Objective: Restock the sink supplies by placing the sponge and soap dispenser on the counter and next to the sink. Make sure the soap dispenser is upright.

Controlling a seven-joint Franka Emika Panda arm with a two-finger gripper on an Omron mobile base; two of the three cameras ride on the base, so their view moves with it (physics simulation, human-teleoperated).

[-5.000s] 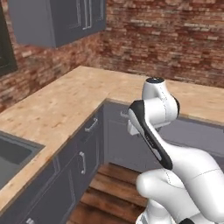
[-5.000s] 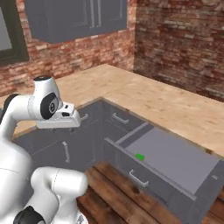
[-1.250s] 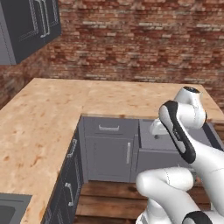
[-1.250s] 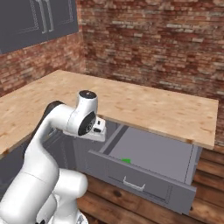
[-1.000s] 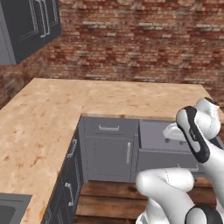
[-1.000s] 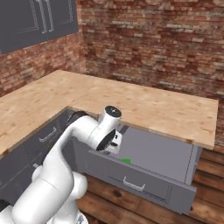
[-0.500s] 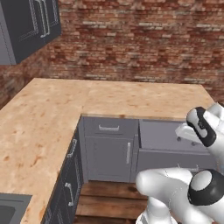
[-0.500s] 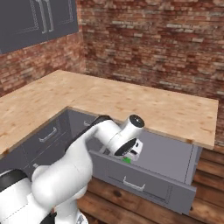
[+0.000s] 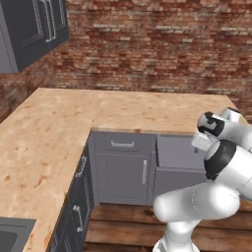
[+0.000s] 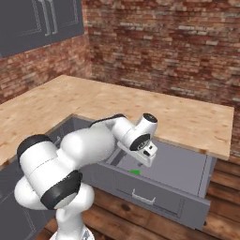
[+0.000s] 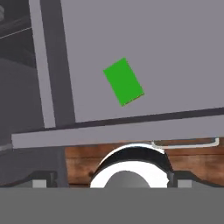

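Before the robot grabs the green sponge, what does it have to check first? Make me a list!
1. Drawer pulled open: ok.
2. Sponge in sight, lying flat on the drawer floor: ok.
3. Nothing on or touching the sponge: ok.
4. Gripper above the drawer and near the sponge: ok. It hangs over it, not touching.
5. Gripper open and empty: ok by how wide it stands, though the fingertips are hard to make out.
6. Soap dispenser found: cannot tell. It is not to be seen on the counter or in the shown part of the drawer.
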